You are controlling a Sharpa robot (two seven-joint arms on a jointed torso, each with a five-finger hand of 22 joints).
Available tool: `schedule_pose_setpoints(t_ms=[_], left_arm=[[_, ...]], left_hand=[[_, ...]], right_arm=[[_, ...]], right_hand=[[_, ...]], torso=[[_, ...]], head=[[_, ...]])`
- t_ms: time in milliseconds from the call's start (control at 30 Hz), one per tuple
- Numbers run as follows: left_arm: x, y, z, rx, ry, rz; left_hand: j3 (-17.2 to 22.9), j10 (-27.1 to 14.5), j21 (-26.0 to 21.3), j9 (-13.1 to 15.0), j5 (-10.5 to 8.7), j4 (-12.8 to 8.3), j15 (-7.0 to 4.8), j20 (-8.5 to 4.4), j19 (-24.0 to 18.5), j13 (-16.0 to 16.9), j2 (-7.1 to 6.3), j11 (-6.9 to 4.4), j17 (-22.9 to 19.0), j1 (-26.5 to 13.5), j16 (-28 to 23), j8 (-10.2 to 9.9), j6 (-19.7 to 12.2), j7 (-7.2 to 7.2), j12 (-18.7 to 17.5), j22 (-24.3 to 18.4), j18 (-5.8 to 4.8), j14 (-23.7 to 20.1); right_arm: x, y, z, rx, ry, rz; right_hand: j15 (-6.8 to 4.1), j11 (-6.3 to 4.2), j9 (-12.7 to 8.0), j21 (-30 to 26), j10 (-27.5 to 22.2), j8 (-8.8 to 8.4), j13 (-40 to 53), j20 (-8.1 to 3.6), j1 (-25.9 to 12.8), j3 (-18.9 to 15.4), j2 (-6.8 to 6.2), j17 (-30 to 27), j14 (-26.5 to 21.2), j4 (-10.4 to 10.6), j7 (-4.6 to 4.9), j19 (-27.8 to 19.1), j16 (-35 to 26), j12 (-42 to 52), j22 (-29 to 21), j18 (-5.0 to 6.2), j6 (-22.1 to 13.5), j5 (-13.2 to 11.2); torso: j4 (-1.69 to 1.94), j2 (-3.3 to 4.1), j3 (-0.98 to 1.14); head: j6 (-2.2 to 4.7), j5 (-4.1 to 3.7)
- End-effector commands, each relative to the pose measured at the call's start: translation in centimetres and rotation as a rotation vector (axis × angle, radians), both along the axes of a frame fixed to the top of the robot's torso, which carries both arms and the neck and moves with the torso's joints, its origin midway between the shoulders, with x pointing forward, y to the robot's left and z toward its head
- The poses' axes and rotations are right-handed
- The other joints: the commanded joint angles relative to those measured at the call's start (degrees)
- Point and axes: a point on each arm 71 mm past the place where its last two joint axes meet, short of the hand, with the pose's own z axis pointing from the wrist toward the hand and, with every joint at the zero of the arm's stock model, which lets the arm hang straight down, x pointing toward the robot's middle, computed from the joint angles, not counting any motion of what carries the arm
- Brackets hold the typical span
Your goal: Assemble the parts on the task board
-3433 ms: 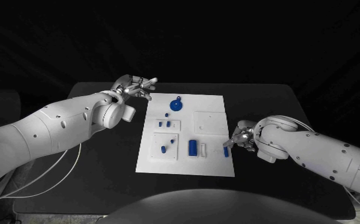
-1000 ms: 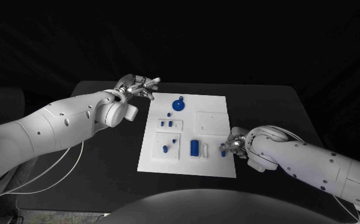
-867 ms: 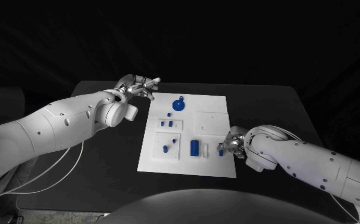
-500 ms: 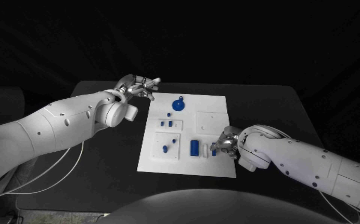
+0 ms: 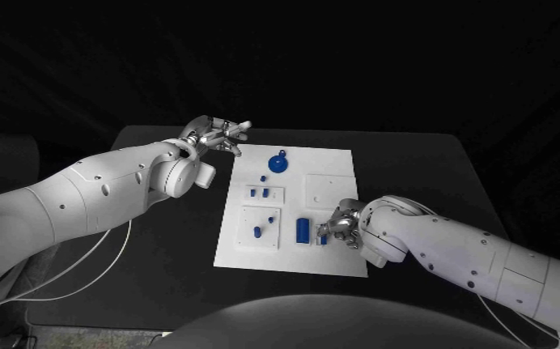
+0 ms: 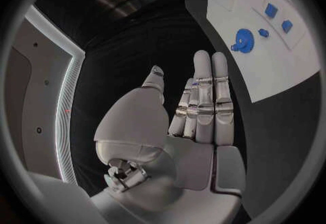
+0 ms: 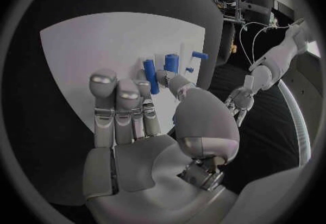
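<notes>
At the near right part of the task board (image 5: 333, 163), a slim blue part (image 7: 150, 76) appears to be pinched by the right hand (image 5: 341, 226) between thumb and fingers, though the contact is partly hidden. It is held just beside the blue cylinder (image 5: 303, 230) lying on the board. The step in hand is judged to be the carrying of this piece to its seat (probably a slot nearby); careful alignment and a downward press would be called for. The left hand (image 5: 218, 134) is held empty, fingers apart, off the board's far left corner.
</notes>
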Motion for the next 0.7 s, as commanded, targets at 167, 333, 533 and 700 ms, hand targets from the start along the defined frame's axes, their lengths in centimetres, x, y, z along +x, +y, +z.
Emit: schedule_pose_setpoints(t_ms=[167, 333, 533, 700], left_arm=[[0.02, -0.4, 0.21, -0.007, -0.004, -0.021], [0.03, -0.42, 0.23, -0.007, -0.003, -0.022], [0.04, -0.41, 0.26, -0.006, -0.003, -0.023], [0.05, -0.41, 0.29, -0.006, -0.003, -0.023]], left_hand=[[-0.33, -0.28, 0.22, -0.01, -0.11, 0.06, 0.28, 0.31, 0.14, 0.09, 0.55, 0.04, 0.04, 0.0, 0.24, 0.09, -0.35, -0.13, -0.02, -0.08, -0.69, 0.17], [-0.33, -0.28, 0.22, -0.01, -0.11, 0.06, 0.28, 0.31, 0.14, 0.09, 0.55, 0.04, 0.04, 0.0, 0.24, 0.09, -0.35, -0.13, -0.02, -0.08, -0.69, 0.17], [-0.32, -0.28, 0.24, 0.0, -0.12, 0.15, 0.28, 0.31, 0.15, 0.1, 0.52, 0.04, 0.05, -0.03, 0.25, 0.11, -0.36, -0.12, -0.01, -0.08, -0.68, 0.18], [-0.32, -0.28, 0.24, 0.0, -0.12, 0.15, 0.28, 0.31, 0.15, 0.1, 0.52, 0.04, 0.05, -0.03, 0.25, 0.11, -0.36, -0.12, -0.01, -0.08, -0.68, 0.18]], right_arm=[[0.02, 0.45, -0.28, 0.004, 0.001, 0.027], [0.04, 0.61, -0.47, 0.003, 0.004, 0.031], [-0.02, 0.79, -0.57, 0.005, 0.009, 0.042], [-0.04, 0.9, -0.58, 0.009, 0.009, 0.046]], right_hand=[[-0.05, -0.64, 0.11, 0.0, 0.27, 0.21, 0.1, 0.22, 0.67, 8.85, 0.3, -0.01, 0.15, -9.23, 0.09, 2.97, -0.28, 0.07, 4.6, -0.39, 0.34, 0.26], [-0.04, -0.66, 0.22, -0.26, 0.19, 0.22, 0.0, 0.25, 0.54, 7.56, 0.58, -0.07, 0.16, -8.99, 0.04, 2.96, -0.38, -0.08, 4.5, -0.41, 0.21, -0.96], [0.0, -0.69, 0.81, -0.55, 0.28, 0.24, -0.12, 0.31, 0.92, 2.74, 1.4, -0.08, 0.25, -8.8, -0.14, 3.04, -0.39, -0.12, 4.36, -0.52, 0.03, -2.63], [0.0, -0.71, 1.46, -0.87, 0.39, 0.23, -0.21, 0.33, 1.83, -3.23, 2.23, -0.11, 0.32, -7.9, -0.67, 3.1, -0.4, -0.1, 4.11, -0.62, -0.16, -7.58]], torso=[[-0.06, -0.06, 0.02], [-0.06, -0.06, 0.04], [-0.08, -0.05, 0.03], [-0.1, -0.01, 0.02]], head=[[0.0, 0.22], [0.0, 0.38], [0.0, 0.48], [0.0, 0.57]])
